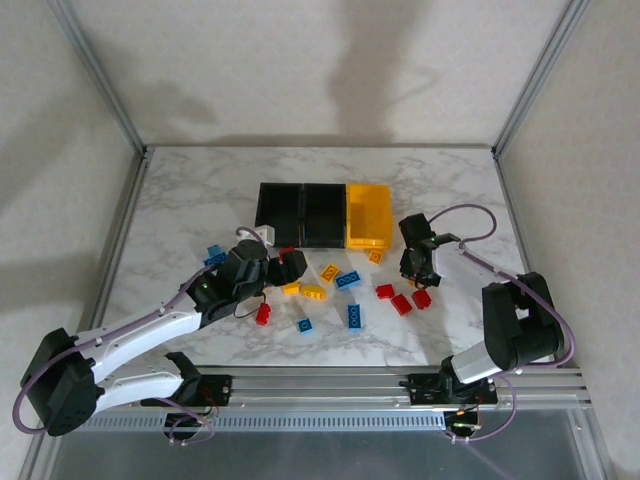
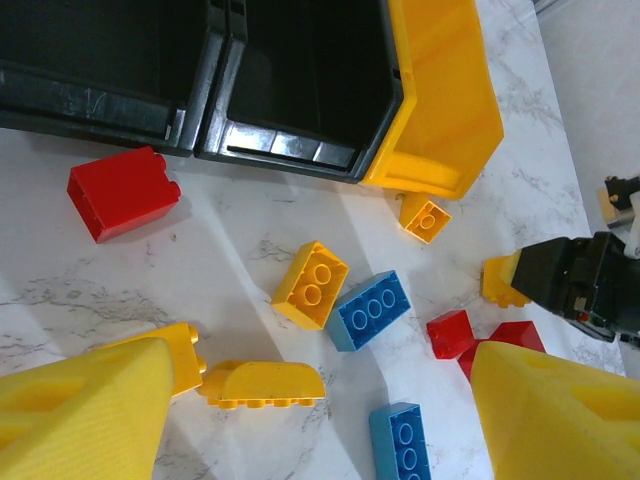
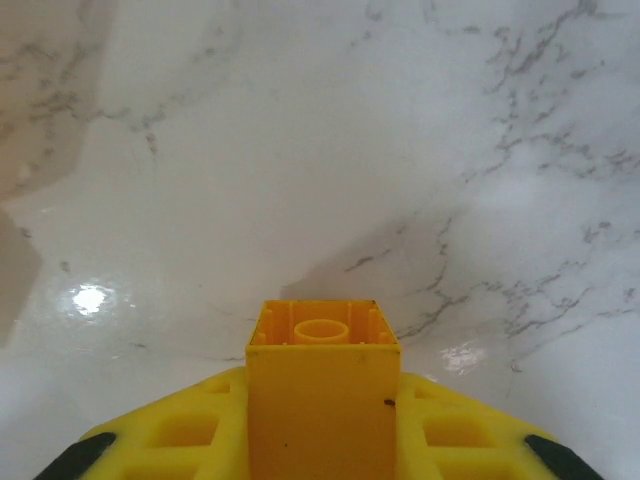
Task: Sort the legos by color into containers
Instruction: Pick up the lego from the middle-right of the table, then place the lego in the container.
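Light: bright, even, from above | Shadows: 2 broad soft shadows on back wall (image 1: pixel 300 60), upper part of top view | Glare: 2 white spots on marble table (image 3: pixel 300 150), lower part of right wrist view | Focus: left gripper fingers (image 2: pixel 80 410) slightly soft in lower corners of left wrist view; yellow lego (image 3: pixel 322 390) sharp

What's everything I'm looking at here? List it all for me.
table: one, white marble, under everything
black bins: two, black, side by side at mid-table
yellow bin: one, yellow, right end of that row
red legos: five, red, loose in front of the bins
blue legos: five, blue, loose among the red
loose yellow legos: four, yellow, loose in front of the bins
held yellow lego: one, yellow, in the right end effector
arms: two, white and black, bases at the near edge
left end effector: one, yellow fingers, open over the bricks
right end effector: one, shut on the held yellow lego
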`<action>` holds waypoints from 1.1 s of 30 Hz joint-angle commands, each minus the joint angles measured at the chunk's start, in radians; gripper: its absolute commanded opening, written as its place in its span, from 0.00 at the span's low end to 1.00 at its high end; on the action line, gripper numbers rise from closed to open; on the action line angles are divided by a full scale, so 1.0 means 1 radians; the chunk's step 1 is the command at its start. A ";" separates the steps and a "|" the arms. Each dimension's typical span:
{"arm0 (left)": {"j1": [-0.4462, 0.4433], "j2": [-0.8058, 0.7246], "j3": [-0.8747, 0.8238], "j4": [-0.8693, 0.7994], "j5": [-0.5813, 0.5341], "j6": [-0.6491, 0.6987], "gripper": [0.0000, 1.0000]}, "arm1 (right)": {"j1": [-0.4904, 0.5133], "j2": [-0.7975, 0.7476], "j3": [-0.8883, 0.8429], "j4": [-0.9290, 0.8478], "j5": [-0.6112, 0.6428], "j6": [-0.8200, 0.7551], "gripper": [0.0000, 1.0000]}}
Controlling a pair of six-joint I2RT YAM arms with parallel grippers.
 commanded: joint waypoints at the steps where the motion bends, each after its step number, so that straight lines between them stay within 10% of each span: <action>1: 0.004 -0.009 0.005 0.004 0.002 -0.014 0.78 | 0.004 -0.050 0.088 -0.048 0.015 -0.022 0.21; 33: 0.014 -0.064 0.010 -0.078 -0.091 -0.063 0.78 | 0.109 0.526 0.695 0.021 -0.069 -0.085 0.31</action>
